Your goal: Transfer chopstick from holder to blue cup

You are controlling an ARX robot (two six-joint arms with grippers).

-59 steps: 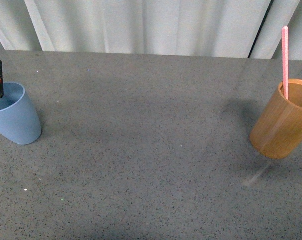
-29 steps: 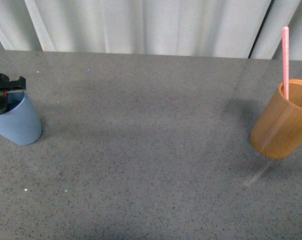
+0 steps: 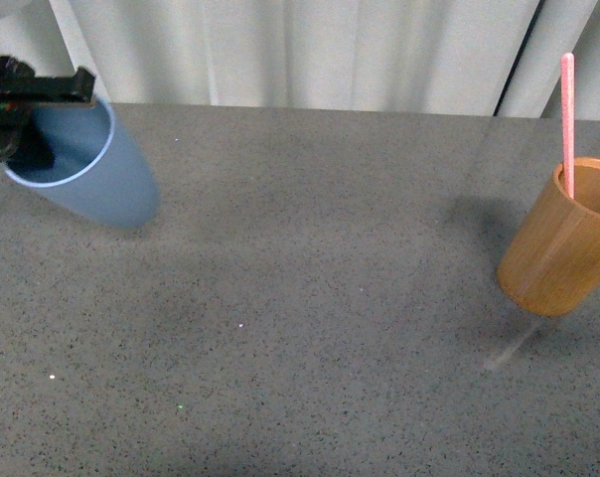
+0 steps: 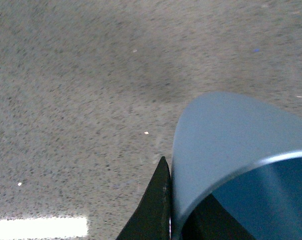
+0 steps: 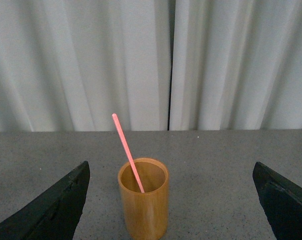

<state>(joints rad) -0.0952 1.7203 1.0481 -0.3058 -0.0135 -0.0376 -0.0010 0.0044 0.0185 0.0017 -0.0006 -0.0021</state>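
Chopstick (image 3: 567, 124) stands in the holder (image 3: 563, 243) at 3 o'clock on my worktop (image 3: 310, 298), its upper part poking above the rim. My left tool (image 4: 177, 220) is clamped on the rim of the blue cup (image 3: 96, 179), which sits tilted at 10 o'clock. My right tool (image 5: 171, 165) faces the holder, fingers wide apart.

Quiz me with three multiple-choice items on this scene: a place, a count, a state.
1. Where is the chopstick? A in the blue cup; B in the wooden holder; C held in the air.
2. How many chopsticks show? A three; B two; C one.
3. The blue cup is: A standing upright; B upside down; C tilted in the left gripper.
B: it stands in the holder. C: one pink stick only. C: fingers clamp its leaning rim.
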